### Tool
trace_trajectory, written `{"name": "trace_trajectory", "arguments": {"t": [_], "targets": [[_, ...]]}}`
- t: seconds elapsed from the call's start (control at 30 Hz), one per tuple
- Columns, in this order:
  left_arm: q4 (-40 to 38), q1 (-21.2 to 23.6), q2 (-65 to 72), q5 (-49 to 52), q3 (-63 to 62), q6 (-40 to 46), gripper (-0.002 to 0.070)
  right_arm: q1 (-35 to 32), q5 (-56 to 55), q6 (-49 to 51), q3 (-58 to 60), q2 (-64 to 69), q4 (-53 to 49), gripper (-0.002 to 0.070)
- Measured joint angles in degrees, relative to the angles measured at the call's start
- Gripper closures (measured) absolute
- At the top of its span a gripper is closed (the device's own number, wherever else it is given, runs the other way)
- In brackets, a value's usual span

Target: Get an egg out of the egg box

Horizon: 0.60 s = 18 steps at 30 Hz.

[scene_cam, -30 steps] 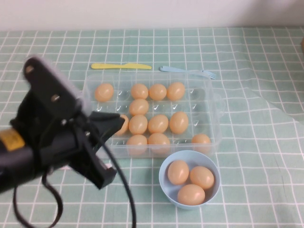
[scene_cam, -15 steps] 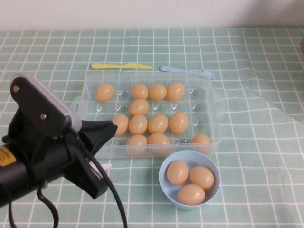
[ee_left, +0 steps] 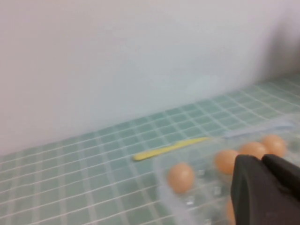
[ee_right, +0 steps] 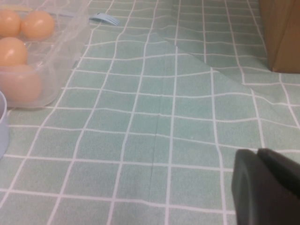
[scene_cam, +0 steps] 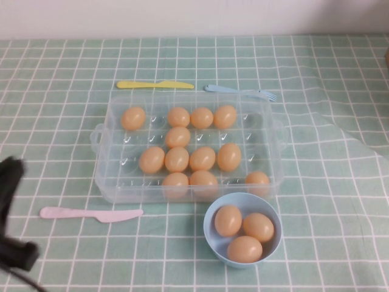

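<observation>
The clear plastic egg box (scene_cam: 267,112) stands mid-table and holds several orange-tan eggs, such as the egg (scene_cam: 133,118) in its far left cup. The box (ee_left: 187,201) and its eggs also show in the left wrist view. My left gripper (ee_left: 261,159) is shut and empty, off the box's left side; in the high view only a dark piece of the left arm (scene_cam: 8,182) shows at the left edge. My right gripper (ee_right: 257,152) is shut and empty, low over the tablecloth to the right of the box (ee_right: 56,70), and out of the high view.
A light-blue bowl (scene_cam: 209,234) with three eggs sits in front of the box. A pink knife (scene_cam: 91,214) lies front left. A yellow knife (scene_cam: 155,84) and a blue fork (scene_cam: 240,91) lie behind the box. A brown box (ee_right: 281,33) stands far right. The cloth has a fold (scene_cam: 340,131).
The left arm has drawn back from beside the box's near left corner to the lower left edge of the high view, uncovering the pink knife. The eggs have not moved.
</observation>
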Motion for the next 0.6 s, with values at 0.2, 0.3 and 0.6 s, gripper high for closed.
{"name": "trace_trajectory", "arguments": {"t": [0.2, 0.3, 0.6], "targets": [[12.9, 10.8, -14.2, -1.3, 10.2, -13.8, 0.0677, 0.0, 0.0, 0.0, 0.0, 0.0, 0.0, 0.0694], [16.2, 13.9, -20.7, -1.3, 14.2, -18.0, 0.0677, 0.0, 0.0, 0.0, 0.0, 0.0, 0.0, 0.0694], [16.9, 15.1, -29.7, 6.0, 18.7, -20.9, 0.0677, 0.0, 0.1, 0.0, 0.0, 0.0, 0.0, 0.0694]]}}
